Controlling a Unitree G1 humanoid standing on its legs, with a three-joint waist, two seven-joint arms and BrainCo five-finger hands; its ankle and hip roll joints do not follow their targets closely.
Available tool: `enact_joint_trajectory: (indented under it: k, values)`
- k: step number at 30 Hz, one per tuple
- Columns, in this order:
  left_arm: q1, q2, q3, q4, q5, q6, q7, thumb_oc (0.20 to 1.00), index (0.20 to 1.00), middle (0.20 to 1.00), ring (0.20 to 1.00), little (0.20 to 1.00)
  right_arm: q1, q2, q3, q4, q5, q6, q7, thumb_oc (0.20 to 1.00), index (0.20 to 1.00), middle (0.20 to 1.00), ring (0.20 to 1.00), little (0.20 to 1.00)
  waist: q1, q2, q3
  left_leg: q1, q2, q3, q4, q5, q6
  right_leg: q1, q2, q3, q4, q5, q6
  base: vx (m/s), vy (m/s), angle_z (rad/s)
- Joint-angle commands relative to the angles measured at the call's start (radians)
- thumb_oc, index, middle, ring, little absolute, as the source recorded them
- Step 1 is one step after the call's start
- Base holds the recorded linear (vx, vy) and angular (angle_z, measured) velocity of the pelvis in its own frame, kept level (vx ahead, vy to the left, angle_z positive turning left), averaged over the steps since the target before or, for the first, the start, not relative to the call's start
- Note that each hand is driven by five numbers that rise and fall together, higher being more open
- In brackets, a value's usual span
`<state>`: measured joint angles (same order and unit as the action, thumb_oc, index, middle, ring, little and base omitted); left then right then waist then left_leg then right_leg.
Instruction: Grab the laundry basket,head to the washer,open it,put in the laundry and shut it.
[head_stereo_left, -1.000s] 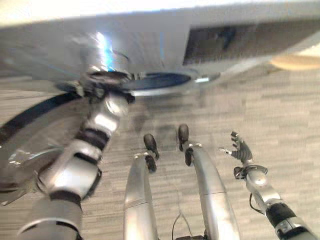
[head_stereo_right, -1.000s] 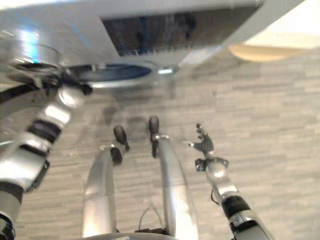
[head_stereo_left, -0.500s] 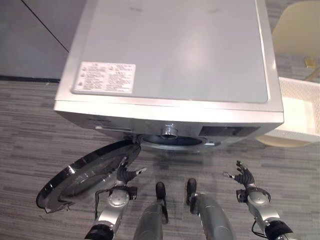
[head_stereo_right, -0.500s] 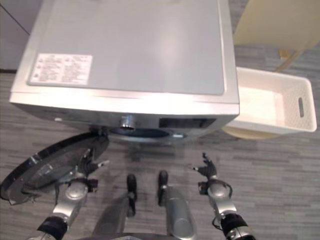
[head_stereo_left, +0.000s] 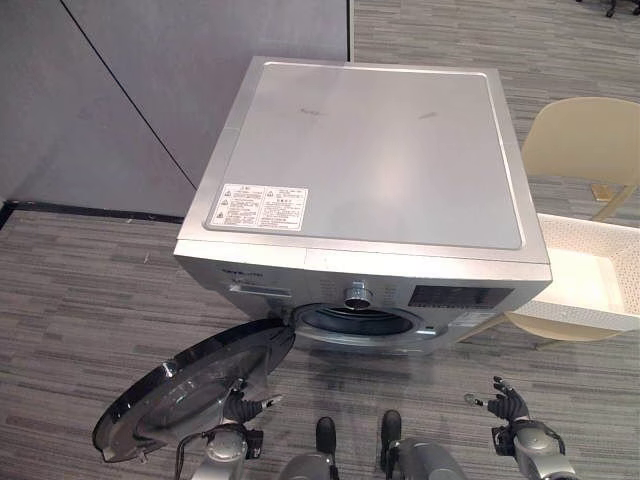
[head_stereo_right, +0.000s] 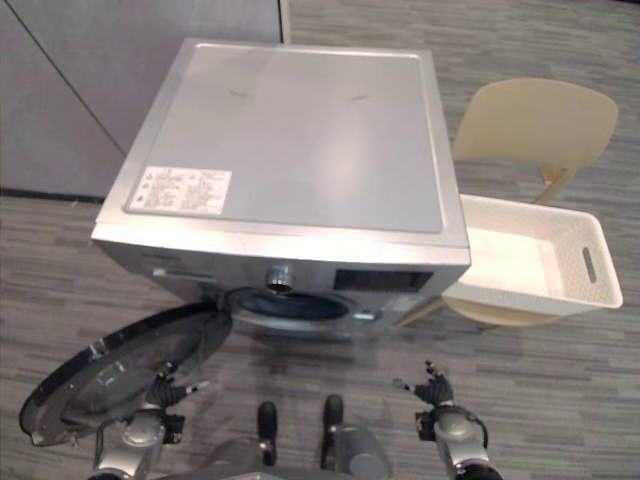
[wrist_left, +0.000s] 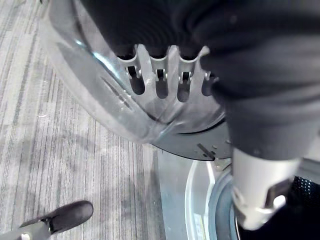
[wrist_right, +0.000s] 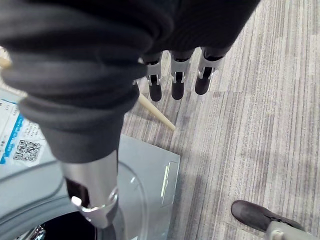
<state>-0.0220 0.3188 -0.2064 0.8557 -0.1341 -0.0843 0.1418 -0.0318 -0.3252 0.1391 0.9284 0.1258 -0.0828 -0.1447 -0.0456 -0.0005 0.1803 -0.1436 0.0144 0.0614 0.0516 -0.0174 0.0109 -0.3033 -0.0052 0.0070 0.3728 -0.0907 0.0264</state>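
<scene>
Left eye view: washer (head_stereo_left: 370, 160) stands ahead with its door (head_stereo_left: 195, 385) swung fully open toward the robot's left. Left hand (head_stereo_left: 240, 412) sits at the door's near edge, fingers loosely spread, holding nothing. Right hand (head_stereo_left: 510, 410) hangs free over the floor, fingers relaxed and empty. Basket (head_stereo_left: 590, 285) rests on a chair (head_stereo_left: 580, 150) to the washer's right.

Right eye view: basket (head_stereo_right: 535, 260) lies forward and right of the right hand (head_stereo_right: 435, 392), well apart, its long axis running left to right. It looks empty. The right arm is clearly the nearer one.

Left wrist view: straight fingers (wrist_left: 162, 75) lie against the door glass (wrist_left: 100, 85), not curled round it.

Right wrist view: fingers (wrist_right: 177, 75) extended over bare floor (wrist_right: 250, 115); drum opening (wrist_right: 60, 225) beside the thumb.
</scene>
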Motion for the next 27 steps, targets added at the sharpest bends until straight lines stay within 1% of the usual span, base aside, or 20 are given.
enact_joint_trajectory:
  k: [1, 3, 4, 5, 6, 7, 8, 9, 10, 11, 12, 13, 14, 15, 18, 23, 24, 25, 26, 27]
  values:
    - [-0.053, 0.043, 0.02, -0.038, 0.039, -0.029, 0.025, 1.0, 1.0, 1.0, 1.0, 1.0, 0.007, 0.021, 0.02, 0.001, 0.014, -0.011, 0.001, 1.0, 1.0, 1.0, 1.0, 1.0, -0.018, -0.027, 0.05, -0.051, -0.009, -0.061, -0.019, 0.021, 0.0, 0.077, 0.0, 0.113, -0.102, 0.006, 0.099, -0.18, -0.058, 0.35]
    - [-0.056, 0.039, 0.023, -0.049, 0.025, -0.03, 0.027, 1.0, 1.0, 1.0, 1.0, 1.0, 0.0, 0.029, 0.025, 0.029, 0.009, -0.012, 0.005, 1.0, 1.0, 1.0, 1.0, 1.0, -0.002, -0.021, 0.036, -0.051, 0.004, -0.059, -0.05, 0.044, -0.005, 0.111, -0.016, 0.069, -0.092, -0.017, 0.081, -0.16, -0.122, 0.4]
    - [-0.048, 0.04, 0.035, -0.075, 0.011, -0.035, 0.031, 1.0, 1.0, 1.0, 1.0, 1.0, 0.0, 0.038, 0.026, 0.032, 0.002, -0.009, 0.011, 1.0, 1.0, 1.0, 1.0, 1.0, 0.025, -0.035, 0.008, -0.056, 0.002, -0.054, -0.076, 0.06, -0.019, 0.19, -0.028, 0.032, -0.166, -0.037, 0.081, -0.16, -0.219, 0.26]
    - [-0.034, 0.04, 0.04, -0.099, 0.008, -0.036, 0.033, 1.0, 1.0, 1.0, 1.0, 1.0, 0.005, 0.043, 0.026, 0.028, -0.001, -0.01, 0.009, 1.0, 1.0, 1.0, 1.0, 1.0, 0.038, -0.046, -0.001, -0.058, -0.002, -0.057, -0.085, 0.075, -0.025, 0.226, -0.035, 0.016, -0.238, -0.05, 0.078, -0.23, -0.279, 0.05]
    - [-0.027, 0.039, 0.048, -0.125, -0.007, -0.033, 0.043, 1.0, 1.0, 1.0, 1.0, 1.0, -0.003, 0.045, 0.03, 0.028, 0.005, -0.011, 0.003, 1.0, 1.0, 1.0, 1.0, 1.0, 0.046, -0.047, -0.001, -0.081, 0.005, -0.063, -0.088, 0.111, -0.042, 0.226, -0.015, 0.026, -0.269, -0.057, 0.067, -0.34, -0.301, 0.21]
    - [-0.018, 0.036, 0.056, -0.172, -0.025, -0.038, 0.05, 1.0, 1.0, 1.0, 1.0, 1.0, -0.013, 0.038, 0.031, 0.024, 0.008, -0.008, -0.007, 1.0, 1.0, 1.0, 1.0, 1.0, 0.058, -0.044, -0.004, -0.127, 0.013, -0.071, -0.114, 0.164, -0.069, 0.226, 0.021, 0.058, -0.333, -0.05, 0.046, -0.36, -0.292, 0.43]
    - [-0.008, 0.032, 0.054, -0.196, -0.023, -0.039, 0.052, 1.0, 1.0, 1.0, 1.0, 1.0, -0.008, 0.032, 0.029, 0.015, 0.01, -0.011, -0.01, 1.0, 1.0, 1.0, 1.0, 1.0, 0.065, -0.044, -0.002, -0.142, 0.009, -0.081, -0.113, 0.174, -0.076, 0.239, 0.026, 0.053, -0.362, -0.045, 0.04, -0.26, -0.198, 0.55]
    - [-0.008, 0.032, 0.055, -0.197, -0.023, -0.039, 0.052, 1.0, 1.0, 1.0, 1.0, 1.0, -0.008, 0.032, 0.029, 0.015, 0.01, -0.011, -0.01, 1.0, 1.0, 1.0, 1.0, 1.0, 0.064, -0.043, -0.002, -0.142, 0.009, -0.083, -0.113, 0.175, -0.076, 0.24, 0.026, 0.051, -0.364, -0.044, 0.04, -0.17, -0.111, 0.32]
    - [-0.006, 0.028, 0.053, -0.223, -0.022, -0.039, 0.054, 1.0, 1.0, 1.0, 1.0, 1.0, -0.008, 0.025, 0.025, 0.011, 0.017, -0.014, -0.013, 1.0, 1.0, 1.0, 1.0, 1.0, 0.067, -0.04, 0.013, -0.17, 0.001, -0.09, -0.093, 0.173, -0.079, 0.234, 0.032, 0.041, -0.364, -0.04, 0.032, -0.23, -0.076, 0.09]
    - [-0.013, 0.023, 0.052, -0.245, -0.022, -0.042, 0.053, 1.0, 1.0, 1.0, 1.0, 1.0, -0.012, 0.017, 0.02, 0.017, 0.016, -0.014, -0.019, 1.0, 1.0, 1.0, 1.0, 1.0, 0.068, -0.043, 0.032, -0.179, -0.008, -0.078, -0.047, 0.144, -0.072, 0.23, 0.022, 0.025, -0.364, -0.033, 0.03, -0.31, -0.088, 0.14]
    - [-0.007, 0.018, 0.052, -0.263, -0.02, -0.043, 0.043, 1.0, 1.0, 1.0, 1.0, 1.0, -0.013, 0.016, 0.018, 0.029, 0.01, -0.009, -0.022, 1.0, 1.0, 1.0, 1.0, 1.0, 0.066, -0.048, 0.032, -0.181, -0.015, -0.075, -0.007, 0.126, -0.063, 0.219, 0.014, 0.005, -0.369, -0.023, 0.033, -0.27, -0.061, 0.59]
    - [0.0, 0.018, 0.051, -0.264, -0.012, -0.04, 0.039, 1.0, 1.0, 1.0, 1.0, 1.0, -0.02, 0.014, 0.021, 0.043, -0.001, -0.006, -0.026, 1.0, 1.0, 1.0, 1.0, 1.0, 0.064, -0.055, 0.03, -0.165, -0.024, -0.081, 0.01, 0.092, -0.055, 0.216, 0.005, -0.007, -0.373, -0.014, 0.037, -0.13, -0.03, 0.68]
    - [0.0, 0.018, 0.051, -0.264, -0.011, -0.04, 0.039, 1.0, 1.0, 1.0, 1.0, 1.0, -0.02, 0.015, 0.021, 0.043, -0.001, -0.006, -0.026, 1.0, 1.0, 1.0, 1.0, 1.0, 0.063, -0.055, 0.032, -0.164, -0.024, -0.082, 0.013, 0.089, -0.054, 0.219, 0.005, -0.009, -0.374, -0.015, 0.037, -0.13, -0.02, 0.55]
    - [0.016, 0.027, 0.047, -0.323, 0.008, -0.046, 0.045, 1.0, 1.0, 1.0, 1.0, 1.0, -0.013, 0.01, 0.022, 0.036, -0.008, -0.008, -0.019, 1.0, 1.0, 1.0, 1.0, 1.0, 0.057, -0.058, 0.022, -0.136, -0.045, -0.107, 0.021, 0.067, -0.049, 0.209, 0.002, -0.023, -0.377, 0.003, 0.041, -0.1, -0.003, 0.18]
    - [0.031, 0.035, 0.057, -0.37, 0.023, -0.045, 0.046, 1.0, 1.0, 1.0, 1.0, 1.0, -0.003, 0.009, 0.02, 0.039, -0.02, -0.008, -0.016, 1.0, 1.0, 1.0, 1.0, 1.0, 0.051, -0.065, -0.007, -0.096, -0.043, -0.113, -0.002, 0.045, -0.035, 0.222, 0.013, -0.034, -0.394, 0.006, 0.04, -0.03, 0.01, 0.35]
    - [0.006, 0.067, 0.064, -0.412, 0.058, -0.049, 0.068, 1.0, 1.0, 1.0, 1.0, 1.0, -0.003, 0.003, 0.012, 0.057, -0.012, -0.012, -0.019, 1.0, 1.0, 1.0, 1.0, 1.0, 0.045, -0.077, -0.027, -0.066, -0.039, -0.111, -0.011, 0.042, -0.035, 0.249, 0.016, -0.045, -0.409, 0.01, 0.04, 0.05, 0.03, 0.04]
    - [0.0, 0.083, 0.07, -0.428, 0.083, -0.048, 0.074, 1.0, 1.0, 1.0, 1.0, 1.0, 0.0, 0.004, 0.015, 0.055, -0.013, -0.014, -0.016, 1.0, 1.0, 1.0, 1.0, 1.0, 0.045, -0.08, -0.035, -0.047, -0.038, -0.109, -0.027, 0.041, -0.033, 0.257, 0.016, -0.045, -0.409, 0.01, 0.041, 0.14, 0.045, -0.01]
    - [-0.022, 0.128, 0.082, -0.46, 0.128, -0.052, 0.094, 1.0, 1.0, 1.0, 1.0, 1.0, 0.003, 0.003, 0.02, 0.048, -0.016, -0.016, -0.007, 1.0, 1.0, 1.0, 1.0, 1.0, 0.042, -0.082, -0.049, -0.026, -0.035, -0.11, -0.045, 0.04, -0.031, 0.264, 0.014, -0.042, -0.404, 0.008, 0.044, 0.1, 0.036, -0.02]
    - [-0.021, 0.129, 0.082, -0.46, 0.128, -0.051, 0.094, 1.0, 1.0, 1.0, 1.0, 1.0, 0.003, 0.003, 0.02, 0.048, -0.016, -0.016, -0.007, 1.0, 1.0, 1.0, 1.0, 1.0, 0.042, -0.083, -0.048, -0.024, -0.035, -0.11, -0.047, 0.04, -0.031, 0.265, 0.014, -0.042, -0.404, 0.008, 0.044, 0.08, 0.043, -0.05]
    - [-0.033, 0.153, 0.088, -0.471, 0.154, -0.052, 0.104, 1.0, 1.0, 1.0, 1.0, 1.0, 0.007, 0.0, 0.023, 0.042, -0.02, -0.017, -0.004, 1.0, 1.0, 1.0, 1.0, 1.0, 0.039, -0.081, -0.054, -0.012, -0.035, -0.109, -0.055, 0.04, -0.031, 0.27, 0.014, -0.039, -0.402, 0.006, 0.044, 0.07, 0.031, -0.03]
